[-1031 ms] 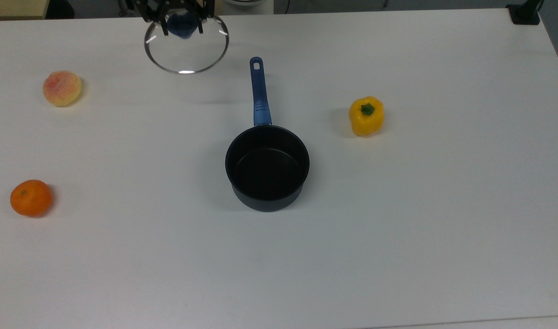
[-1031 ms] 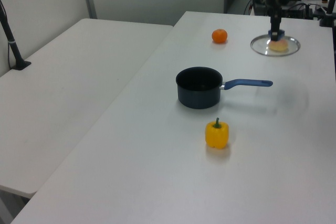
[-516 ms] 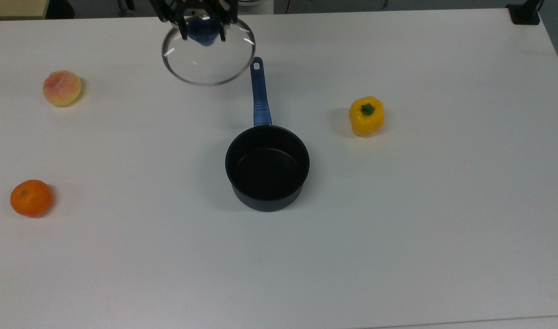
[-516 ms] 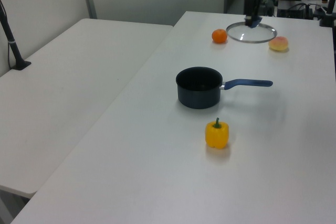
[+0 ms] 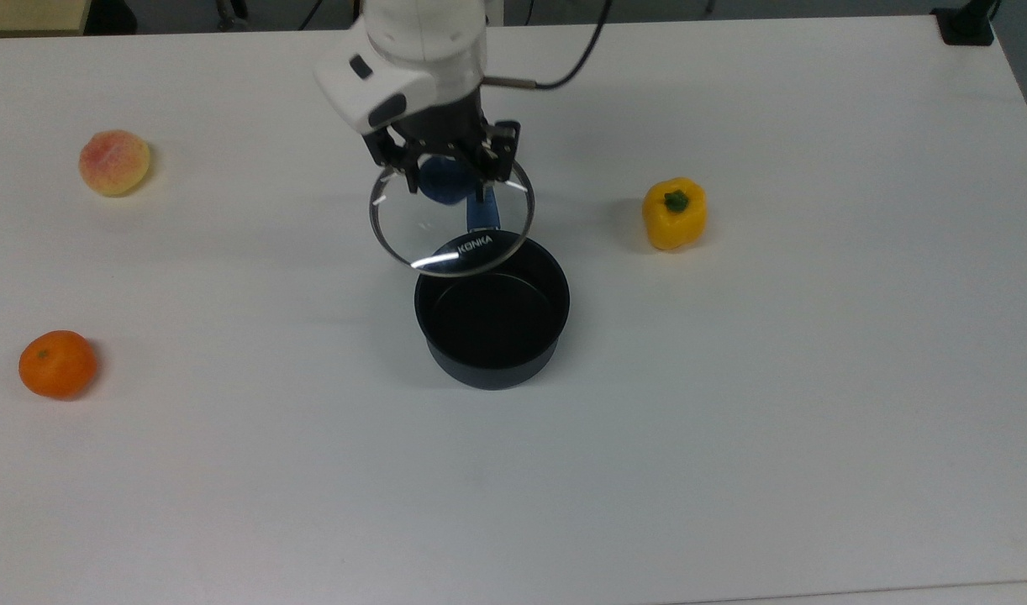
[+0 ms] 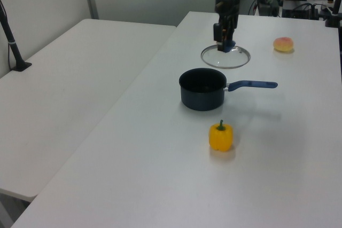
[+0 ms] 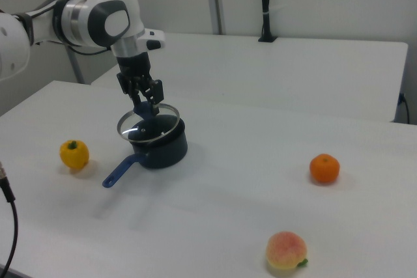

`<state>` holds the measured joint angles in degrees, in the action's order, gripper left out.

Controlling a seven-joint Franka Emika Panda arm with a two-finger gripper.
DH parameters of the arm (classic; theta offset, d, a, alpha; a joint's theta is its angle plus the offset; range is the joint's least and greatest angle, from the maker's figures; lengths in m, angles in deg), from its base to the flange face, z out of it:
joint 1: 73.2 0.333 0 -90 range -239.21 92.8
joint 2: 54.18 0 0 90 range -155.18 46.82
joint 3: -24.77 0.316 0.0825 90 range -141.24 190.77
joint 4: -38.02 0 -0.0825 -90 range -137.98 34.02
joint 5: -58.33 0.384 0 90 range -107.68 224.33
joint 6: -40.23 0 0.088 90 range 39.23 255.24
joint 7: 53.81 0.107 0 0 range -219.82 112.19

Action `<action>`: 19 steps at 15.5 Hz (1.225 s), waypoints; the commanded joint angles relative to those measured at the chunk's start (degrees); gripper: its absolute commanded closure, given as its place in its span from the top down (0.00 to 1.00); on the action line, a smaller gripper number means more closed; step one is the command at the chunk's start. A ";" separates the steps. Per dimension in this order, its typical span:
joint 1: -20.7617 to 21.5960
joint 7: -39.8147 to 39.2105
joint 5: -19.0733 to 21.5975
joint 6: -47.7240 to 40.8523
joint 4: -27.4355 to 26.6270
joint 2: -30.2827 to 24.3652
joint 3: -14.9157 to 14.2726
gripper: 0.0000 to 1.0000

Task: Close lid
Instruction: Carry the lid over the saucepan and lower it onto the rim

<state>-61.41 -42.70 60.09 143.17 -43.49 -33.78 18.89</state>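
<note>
The pincer (image 5: 449, 172) grips the lid (image 5: 450, 231) above the saucepan (image 5: 492, 311).

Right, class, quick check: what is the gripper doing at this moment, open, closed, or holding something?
Gripper: closed on the blue knob of the lid, holding it in the air above the saucepan.

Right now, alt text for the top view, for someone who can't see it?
The end effector holds a glass lid by its blue knob, above a white table, the lid's edge overlapping the rim of an open dark saucepan. A yellow pepper lies at the top view's right; a peach and an orange at its left.
</note>
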 commanded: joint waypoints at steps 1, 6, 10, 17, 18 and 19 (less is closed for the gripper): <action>1.64 2.95 0.96 3.23 5.05 4.82 -0.45 0.04; 2.18 4.01 0.96 7.89 5.14 7.89 -0.36 0.04; 2.44 3.92 0.87 9.92 4.70 8.43 -0.27 0.04; 2.62 3.66 0.87 10.27 4.43 9.57 0.08 0.06; 2.53 3.74 0.78 10.27 4.43 9.66 0.17 0.06; 2.53 3.74 0.78 10.27 4.43 9.66 0.17 0.07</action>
<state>-59.32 -39.76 60.10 152.52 -40.03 -24.55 19.08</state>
